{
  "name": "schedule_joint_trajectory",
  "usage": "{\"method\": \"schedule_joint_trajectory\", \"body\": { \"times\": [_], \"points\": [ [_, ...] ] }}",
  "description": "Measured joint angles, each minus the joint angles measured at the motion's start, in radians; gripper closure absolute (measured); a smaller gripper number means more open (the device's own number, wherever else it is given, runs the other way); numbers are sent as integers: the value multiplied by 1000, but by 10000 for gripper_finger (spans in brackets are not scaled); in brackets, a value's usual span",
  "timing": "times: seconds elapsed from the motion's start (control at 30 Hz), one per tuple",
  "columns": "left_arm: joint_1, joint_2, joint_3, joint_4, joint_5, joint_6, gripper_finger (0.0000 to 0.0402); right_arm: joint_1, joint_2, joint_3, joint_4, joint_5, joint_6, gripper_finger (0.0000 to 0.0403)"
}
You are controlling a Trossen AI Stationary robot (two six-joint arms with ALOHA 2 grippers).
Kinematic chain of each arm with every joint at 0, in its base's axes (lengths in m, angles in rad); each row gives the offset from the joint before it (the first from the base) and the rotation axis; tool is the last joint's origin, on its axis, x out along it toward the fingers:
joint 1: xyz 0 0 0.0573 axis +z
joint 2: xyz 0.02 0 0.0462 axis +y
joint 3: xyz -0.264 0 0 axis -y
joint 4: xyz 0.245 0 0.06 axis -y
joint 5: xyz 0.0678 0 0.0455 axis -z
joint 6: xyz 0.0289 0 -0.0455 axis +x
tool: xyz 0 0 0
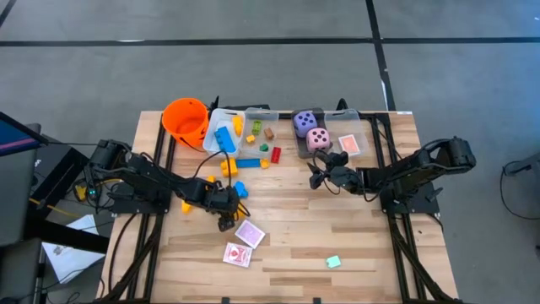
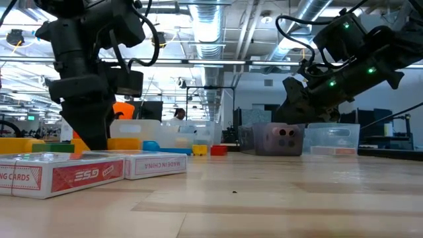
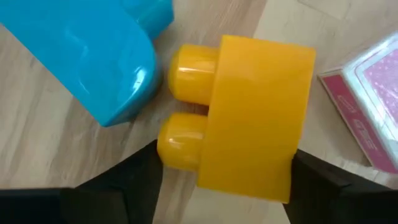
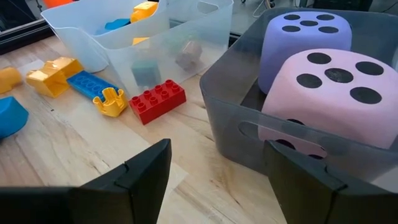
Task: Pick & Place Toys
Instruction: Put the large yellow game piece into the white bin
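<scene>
A yellow block [image 3: 255,143] with two studs lies on its side on the wooden table, next to a blue block [image 3: 81,56]. My left gripper [image 3: 224,174] points down over it, near the table's middle left [image 1: 226,209], with a finger at each end of the block. Two red-patterned card packs [image 1: 250,234] lie just nearer. My right gripper [image 4: 217,180] hovers open with nothing between its fingers, in front of a dark bin [image 4: 230,124] that holds a purple die [image 4: 305,43] and a pink die [image 4: 336,93]. My left gripper has the yellow block between its two fingers. One finger [image 3: 140,180] stands against the stud end [image 3: 177,146] and the other [image 3: 317,180] against the flat opposite end [image 3: 283,168]. The fingers come from above, slanting down. The block lies on the table.
An orange bucket [image 1: 186,118] and a clear bin [image 1: 221,116] holding blocks stand at the far edge, with another clear bin [image 1: 364,127] holding a card to their right. Loose blocks [image 1: 251,163] lie mid-table, a green one [image 1: 333,262] near the front.
</scene>
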Motion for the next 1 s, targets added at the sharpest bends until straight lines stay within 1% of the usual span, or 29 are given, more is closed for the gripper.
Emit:
{"method": "schedule_joint_trajectory", "body": {
  "times": [0.13,0.23,0.33,0.4,0.47,0.53,0.6,0.67,0.77,0.8,0.83,0.87,0.93,1.0],
  "points": [
    [-12,-8,-2,60,37,75,150,0,0,0,0,0,0,154],
    [-21,-23,-2,122,42,125,155,0,0,0,0,0,0,154],
    [-21,-31,-2,220,21,169,175,0,0,0,-4,0,0,154],
    [-20,-39,-2,297,-33,193,189,0,0,0,-3,0,0,154],
    [-11,-40,-1,382,-85,221,215,0,0,0,-3,0,0,154],
    [4,-40,-1,461,-117,245,249,0,0,0,-3,0,0,154],
    [27,-40,-1,535,-124,258,287,0,0,0,-3,0,0,154],
    [45,-40,-1,570,-124,259,319,0,0,0,-3,0,0,154],
    [58,-40,-1,602,-126,262,354,0,0,0,-5,-4,0,154],
    [61,-40,-1,603,-125,277,361,0,0,0,-7,-30,-7,154],
    [63,-40,-1,604,-123,303,366,0,0,0,-7,-77,-32,154],
    [64,-40,-1,605,-120,333,369,-1,0,0,1,-149,-70,154],
    [64,-40,-1,605,-118,380,369,0,0,0,36,-332,-146,154],
    [64,-40,-1,613,-117,396,363,2,0,0,71,-547,-221,154]
  ]
}}
